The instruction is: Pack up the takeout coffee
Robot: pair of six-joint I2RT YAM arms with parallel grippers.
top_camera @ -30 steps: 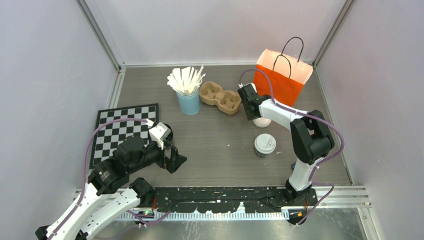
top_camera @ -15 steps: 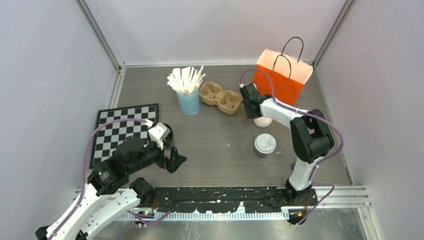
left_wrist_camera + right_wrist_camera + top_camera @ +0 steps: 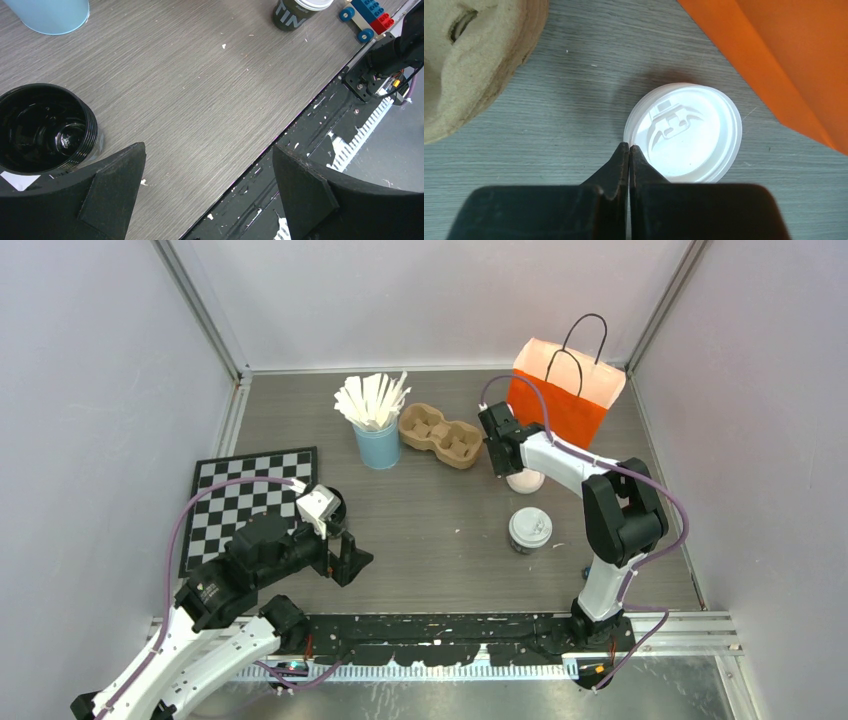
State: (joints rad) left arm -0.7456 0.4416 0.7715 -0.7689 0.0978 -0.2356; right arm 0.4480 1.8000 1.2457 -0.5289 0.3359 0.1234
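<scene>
A dark cup with a white lid and some loose white lids are right of centre. The loose lids are in front of the orange bag, the cup is nearer the arms. My right gripper is shut and empty. In the right wrist view its tips are above the left rim of the loose lids; I cannot tell whether they touch it. My left gripper is open and empty over the table's near edge. The cup shows far off in the left wrist view.
A brown two-hole cardboard carrier lies left of the bag, and a light-blue cup of white sticks stands beside it. A checkerboard mat lies at the left. A black round container is by my left finger. A small toy-brick car sits near the front edge.
My right gripper has closed. The left arm has not moved.
</scene>
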